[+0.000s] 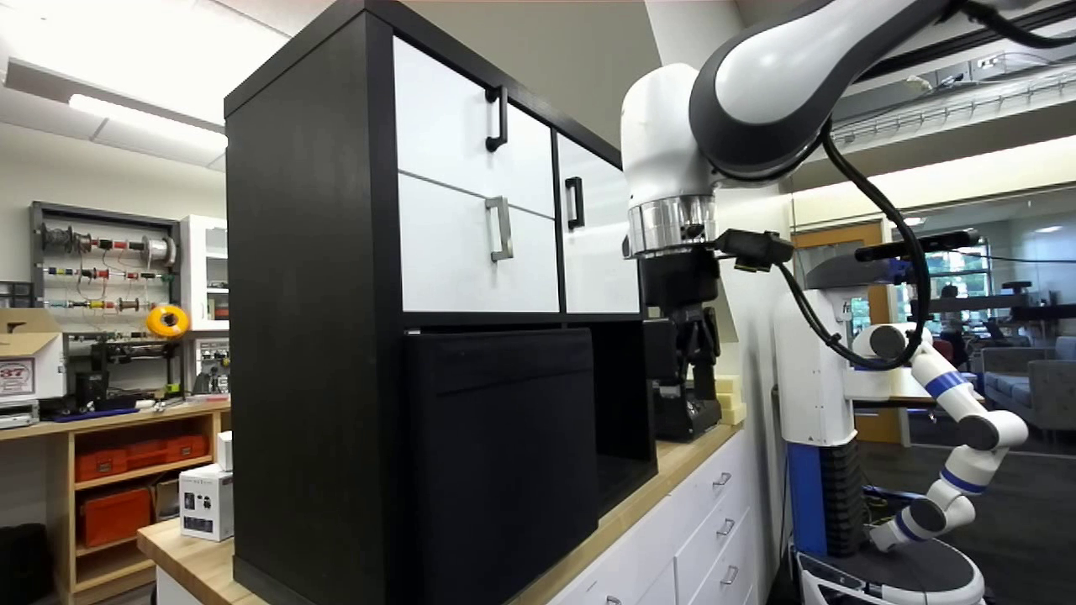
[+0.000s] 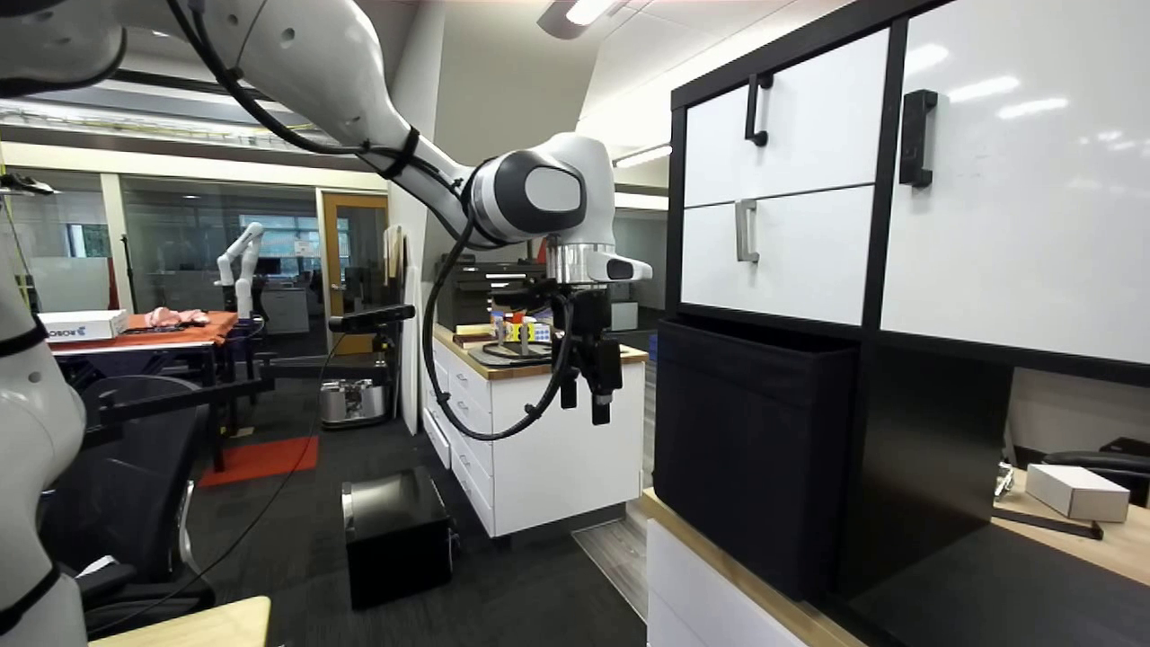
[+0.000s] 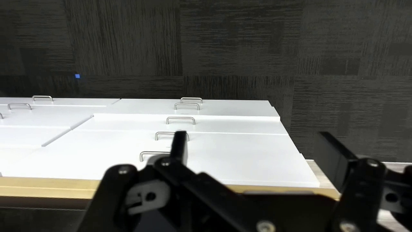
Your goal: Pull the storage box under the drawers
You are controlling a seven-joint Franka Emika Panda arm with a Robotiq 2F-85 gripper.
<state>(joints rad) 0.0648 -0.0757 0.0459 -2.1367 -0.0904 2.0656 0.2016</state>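
Observation:
The storage box (image 1: pixel 504 454) is a matte-black bin in the lower compartment of the black cabinet, under the white drawers (image 1: pixel 475 244). In an exterior view the storage box (image 2: pixel 746 449) stands out a little past the cabinet frame, and its open top rim shows below the shut drawers (image 2: pixel 782 256). My gripper (image 2: pixel 585 403) points down in front of the cabinet, apart from the box. The gripper also shows in an exterior view (image 1: pixel 696 353). In the wrist view the gripper's fingers (image 3: pixel 254 141) are wide apart with nothing between them. I cannot clearly make out the box there.
The cabinet stands on a wooden counter (image 1: pixel 614 521) with white lower drawers (image 3: pixel 225 154) under it. An open compartment (image 1: pixel 622 403) lies beside the box. A white island (image 2: pixel 566 449) and a black case (image 2: pixel 400 539) on the floor stand behind the gripper.

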